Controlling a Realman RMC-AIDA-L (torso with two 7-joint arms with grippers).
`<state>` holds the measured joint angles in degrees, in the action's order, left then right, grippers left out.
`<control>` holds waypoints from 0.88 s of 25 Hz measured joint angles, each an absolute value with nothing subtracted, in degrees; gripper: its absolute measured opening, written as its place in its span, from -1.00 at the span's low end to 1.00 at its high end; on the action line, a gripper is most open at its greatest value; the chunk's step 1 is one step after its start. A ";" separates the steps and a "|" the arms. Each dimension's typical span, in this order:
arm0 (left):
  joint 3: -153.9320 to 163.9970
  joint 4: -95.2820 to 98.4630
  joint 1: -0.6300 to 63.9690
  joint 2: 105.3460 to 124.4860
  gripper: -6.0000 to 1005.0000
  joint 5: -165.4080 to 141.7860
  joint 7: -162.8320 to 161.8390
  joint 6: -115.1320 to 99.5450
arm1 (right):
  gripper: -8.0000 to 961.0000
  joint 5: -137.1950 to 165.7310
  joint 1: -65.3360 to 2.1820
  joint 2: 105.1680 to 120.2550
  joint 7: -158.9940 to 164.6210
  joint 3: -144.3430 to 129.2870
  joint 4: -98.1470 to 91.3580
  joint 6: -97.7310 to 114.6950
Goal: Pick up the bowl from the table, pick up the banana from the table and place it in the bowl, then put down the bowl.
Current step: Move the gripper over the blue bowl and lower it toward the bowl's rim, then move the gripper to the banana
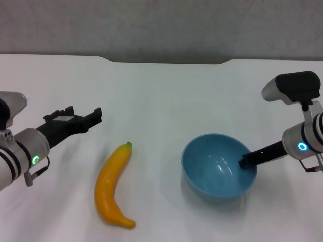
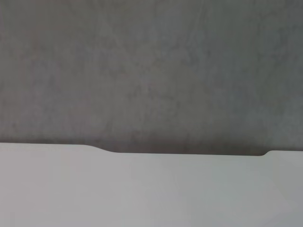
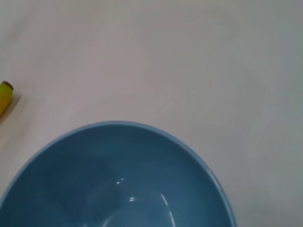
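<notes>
You see the right gripper (image 1: 246, 162) closing on the bowl (image 1: 217, 169) at its right rim, the banana (image 1: 113, 181) just left on the table (image 1: 161, 96), and the left gripper (image 1: 83, 118) spread above open room.

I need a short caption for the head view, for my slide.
Right hand at bowl rim; banana lies on table.

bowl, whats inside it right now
Only a right gripper finger reaches over the bowl rim; otherwise it looks bare. The banana lies outside. The near inner wall is hidden.
</notes>
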<state>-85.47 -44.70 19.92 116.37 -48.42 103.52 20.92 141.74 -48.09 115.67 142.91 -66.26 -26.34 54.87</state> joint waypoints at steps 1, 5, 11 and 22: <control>-85.47 -44.48 19.98 116.37 0.76 -48.42 103.53 20.92 | -0.51 141.57 -48.08 115.66 142.91 -66.73 -26.34 54.62; -85.51 -43.80 20.12 116.37 0.76 -48.42 103.53 20.92 | -0.69 140.42 -48.03 115.66 142.91 -68.50 -26.31 53.54; -85.52 -43.45 20.13 116.37 0.76 -48.42 103.48 20.92 | -0.89 139.79 -47.84 115.67 142.90 -69.00 -26.52 53.42; -84.96 -44.69 19.55 116.23 0.76 -48.87 102.28 21.00 | -0.93 129.29 -40.14 115.72 139.01 -72.39 -36.26 51.26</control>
<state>-84.96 -44.69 19.55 116.23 -48.87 102.28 21.00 129.29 -40.14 115.72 139.01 -72.39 -36.26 51.26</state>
